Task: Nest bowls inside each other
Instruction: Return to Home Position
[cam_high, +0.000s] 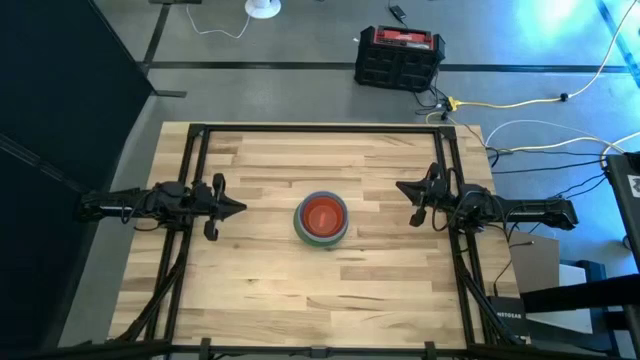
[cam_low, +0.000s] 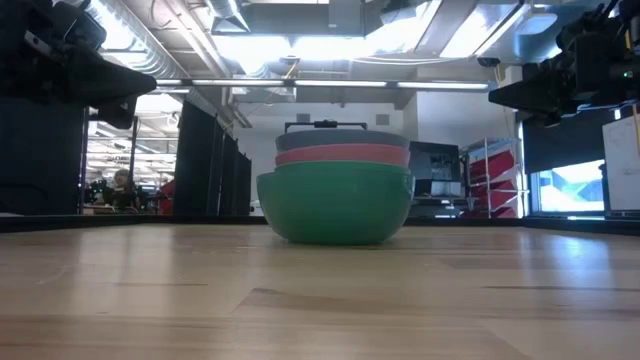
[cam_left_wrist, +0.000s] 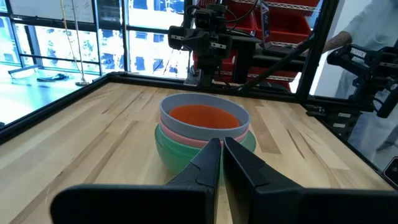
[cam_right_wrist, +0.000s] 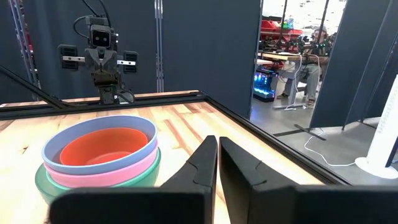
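Observation:
A stack of nested bowls (cam_high: 321, 219) rests by its base on the wooden table's middle. From outside in I see a green bowl (cam_low: 335, 205), a pink bowl (cam_low: 342, 154), a light blue bowl (cam_right_wrist: 99, 134) and an orange-red bowl (cam_left_wrist: 204, 116) innermost. My left gripper (cam_high: 238, 208) hangs shut at the table's left side, level, pointing at the stack and well apart from it. My right gripper (cam_high: 403, 187) hangs shut at the right side, likewise level and apart. Nothing is between either pair of fingers.
Black frame rails (cam_high: 190, 200) run along the table's left, right and far sides. Beyond the far edge on the floor stand a black and red case (cam_high: 399, 57) and loose cables (cam_high: 520, 100). A person (cam_left_wrist: 373, 37) stands beyond the table's right side.

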